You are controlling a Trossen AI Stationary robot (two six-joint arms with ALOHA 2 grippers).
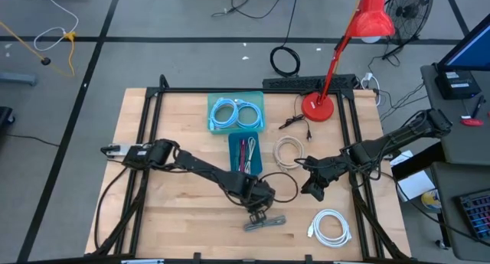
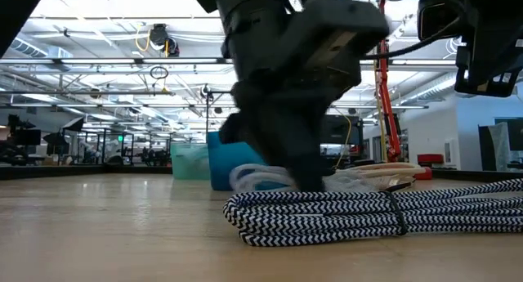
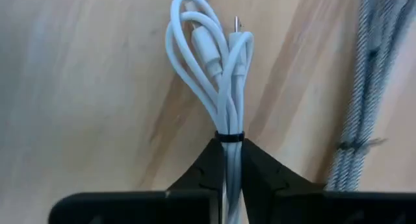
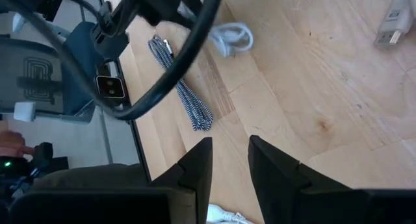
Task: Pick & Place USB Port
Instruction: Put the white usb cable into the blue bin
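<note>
A small white USB cable bundle (image 3: 211, 68), tied by a black band, sits in my left gripper (image 3: 229, 143) near the table's near middle (image 1: 259, 205). Its loops and a metal plug tip (image 3: 236, 23) point away from the fingers. A black-and-white braided cable (image 1: 265, 222) lies on the table just nearer than that gripper. My right gripper (image 4: 231, 149) is open and holds nothing. It hovers right of centre (image 1: 314, 189), away from the bundle. In the low view the left gripper (image 2: 302, 163) stands over the white bundle (image 2: 260, 178), behind the braided cable (image 2: 368, 212). My left gripper pinches the white bundle between its two fingers at the black tie band (image 3: 229, 136), with the fingers lying along the strands. It comes at the bundle from above, slanting down. The loops reach out past the fingertips, low over the wood; I cannot tell whether they touch it.
A coiled white cable (image 1: 331, 226) lies near the near right corner, and another pale coil (image 1: 289, 151) lies at centre. A blue tray (image 1: 246, 153) and a teal bin of blue cables (image 1: 236, 112) stand toward the far side. A red lamp base (image 1: 316, 105) sits at the far right.
</note>
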